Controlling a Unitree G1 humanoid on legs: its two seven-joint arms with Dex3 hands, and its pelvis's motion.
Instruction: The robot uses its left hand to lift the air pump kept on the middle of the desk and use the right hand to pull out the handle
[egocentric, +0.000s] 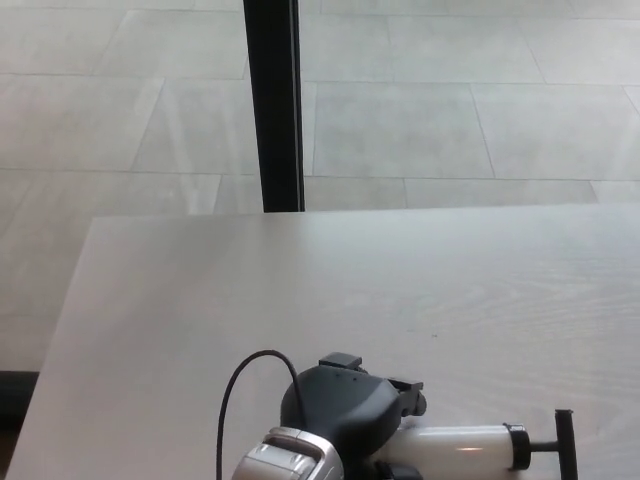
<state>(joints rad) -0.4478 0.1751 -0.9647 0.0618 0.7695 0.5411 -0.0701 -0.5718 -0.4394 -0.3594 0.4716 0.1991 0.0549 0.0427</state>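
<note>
The air pump (460, 448) is a white tube lying across the desk (300, 290) near the bottom edge of the head view. Its black T-handle (566, 445) points to the picture's right and sits pushed in close to the black collar. My left hand (345, 405) is partly open around the pump's left end, its black fingers (410, 400) at the tube. A silver wrist and a black cable loop (240, 390) show behind the hand. My right hand does not show.
The pale wooden desk fills the lower half of the view. A black vertical post (272, 100) stands behind its far edge, over a grey tiled floor (450, 110).
</note>
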